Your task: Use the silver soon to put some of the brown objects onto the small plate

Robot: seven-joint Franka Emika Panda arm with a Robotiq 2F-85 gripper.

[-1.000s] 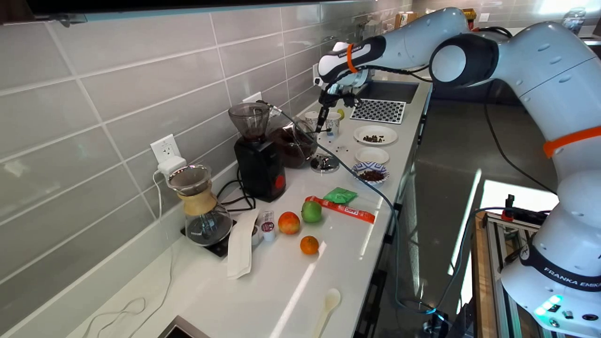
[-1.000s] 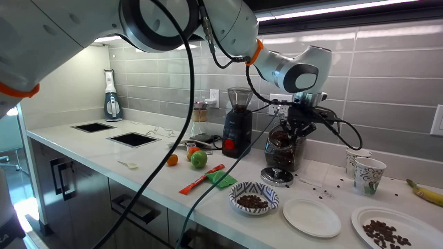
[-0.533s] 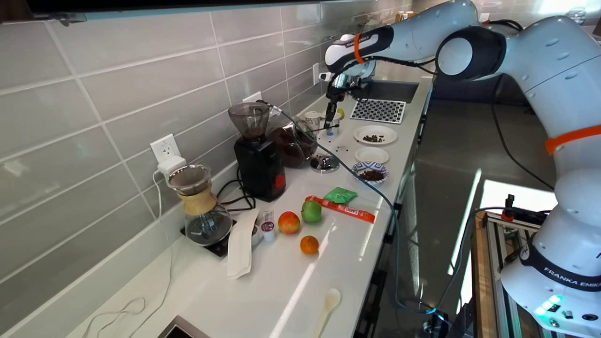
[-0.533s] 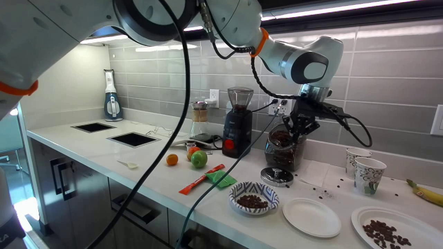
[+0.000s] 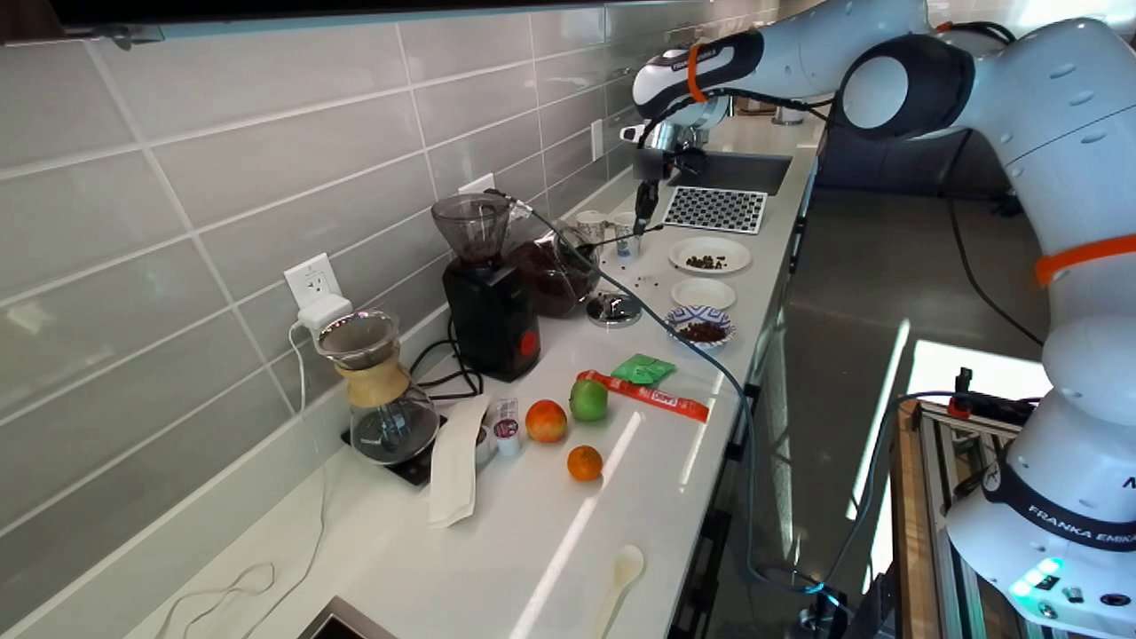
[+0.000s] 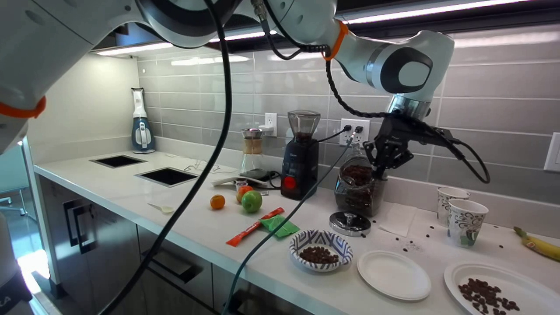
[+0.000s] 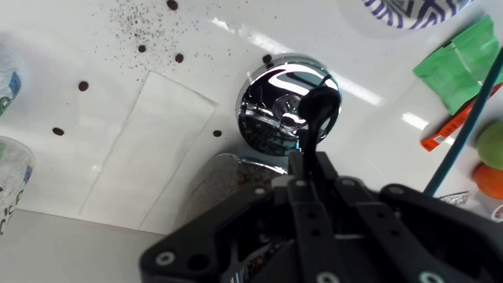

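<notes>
Gripper (image 7: 309, 159) shifts away from grinder (image 6: 301, 157), clamped on spoon (image 7: 315, 118); spoon's long axis points across counter (image 5: 497, 568) toward front edge, small plate (image 6: 393, 276) lying lower, that side

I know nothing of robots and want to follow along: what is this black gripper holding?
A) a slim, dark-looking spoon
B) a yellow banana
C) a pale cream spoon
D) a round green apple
A, since the wrist view shows the black gripper shut on the handle of the slim, dark-looking spoon.
</notes>
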